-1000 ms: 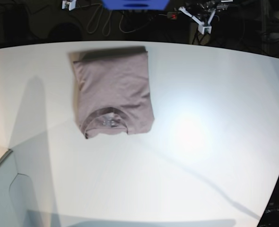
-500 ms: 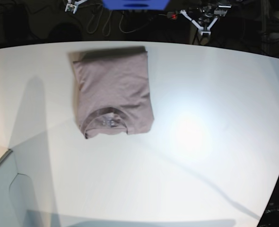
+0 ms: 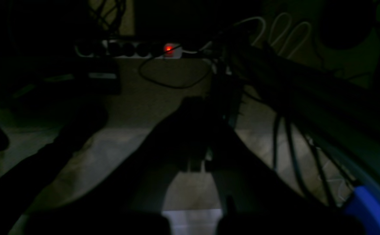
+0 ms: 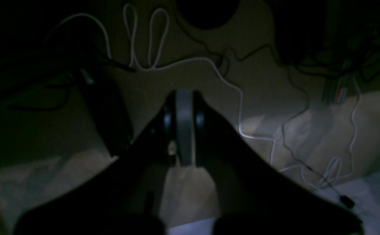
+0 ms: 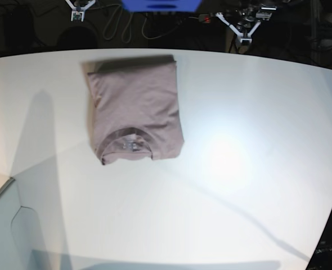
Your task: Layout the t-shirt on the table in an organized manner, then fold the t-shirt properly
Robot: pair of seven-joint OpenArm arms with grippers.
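Shirt: the t-shirt [image 5: 137,109] lies folded into a neat rectangle on the table [image 5: 239,169], towards the far edge and left of centre in your base view, collar facing you.
Shirt against earlier frames: same place, same outline, no new crease. Nothing touches it.
Left gripper: the left gripper [image 5: 243,29] sits beyond the table's far edge, upper right in your base view. Its wrist camera is very dark, showing only floor, cables [image 3: 173,78] and a power strip [image 3: 128,50]; the fingers read as pressed together, holding nothing.
Right gripper: the right gripper [image 5: 78,8] is at the upper left, also off the table. Its jaws look brought together with no cloth between them.
What differs: the right gripper sits a little further left and lower than a second ago; the left one has barely shifted.
Meaning for you: both arms appear to be parked clear of the shirt, so the fold looks finished and nothing seems left to handle.
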